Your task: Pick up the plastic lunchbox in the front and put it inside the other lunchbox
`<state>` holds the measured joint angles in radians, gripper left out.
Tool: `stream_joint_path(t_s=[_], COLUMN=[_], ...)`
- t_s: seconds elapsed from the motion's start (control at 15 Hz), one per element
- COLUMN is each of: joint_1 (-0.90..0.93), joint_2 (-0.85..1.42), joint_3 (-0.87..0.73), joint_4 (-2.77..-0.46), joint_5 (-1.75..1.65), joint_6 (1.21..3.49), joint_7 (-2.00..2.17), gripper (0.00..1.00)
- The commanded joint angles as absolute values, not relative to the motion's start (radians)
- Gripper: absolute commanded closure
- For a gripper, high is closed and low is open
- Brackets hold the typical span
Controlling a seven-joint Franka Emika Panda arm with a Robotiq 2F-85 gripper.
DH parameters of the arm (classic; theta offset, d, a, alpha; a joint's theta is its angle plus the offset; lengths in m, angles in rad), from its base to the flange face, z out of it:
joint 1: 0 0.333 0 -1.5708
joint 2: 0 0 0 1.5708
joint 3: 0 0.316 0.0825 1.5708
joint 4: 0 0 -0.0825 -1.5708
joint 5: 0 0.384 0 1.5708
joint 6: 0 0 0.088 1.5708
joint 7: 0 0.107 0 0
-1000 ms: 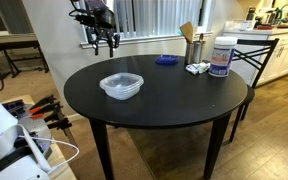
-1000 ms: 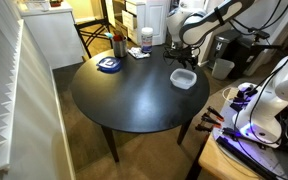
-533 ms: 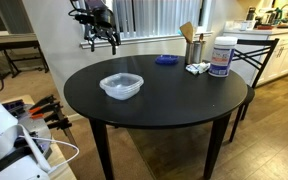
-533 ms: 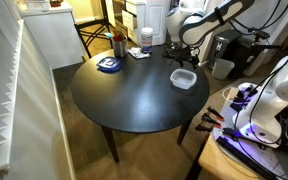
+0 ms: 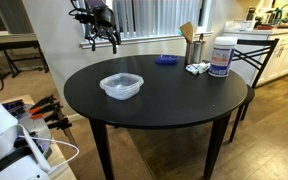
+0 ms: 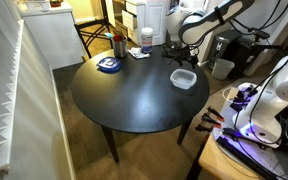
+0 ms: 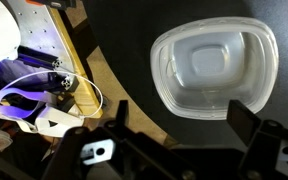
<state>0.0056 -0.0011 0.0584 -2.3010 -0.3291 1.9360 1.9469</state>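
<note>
Clear plastic lunchbox (image 5: 121, 86) sat open side up on the round black tabletop (image 5: 174, 95), near the edge by the arm. The gripper (image 5: 103, 40) hung high above, well apart from it, its 2 fingers (image 7: 249, 120) spread and empty. A blue lid (image 5: 165, 60) and a white labelled tub (image 5: 221, 56) stood across the tabletop.

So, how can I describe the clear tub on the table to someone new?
Look at the round black table. The clear tub sits alone, away from the group of things at one edge. Unlike the blue lid and the white labelled tub there, it is see-through and shallow.
</note>
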Motion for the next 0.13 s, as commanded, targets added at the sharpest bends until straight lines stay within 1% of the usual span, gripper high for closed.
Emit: stream_joint_path(t_s=[0.0, 0.07], joint_1=[0.015, 0.015], joint_2=[-0.001, -0.001], joint_3=[0.049, 0.049], joint_4=[-2.3, -2.3], joint_5=[-0.329, -0.329], joint_6=[1.934, 1.934], joint_7=[1.946, 1.946], gripper=[0.0, 0.0])
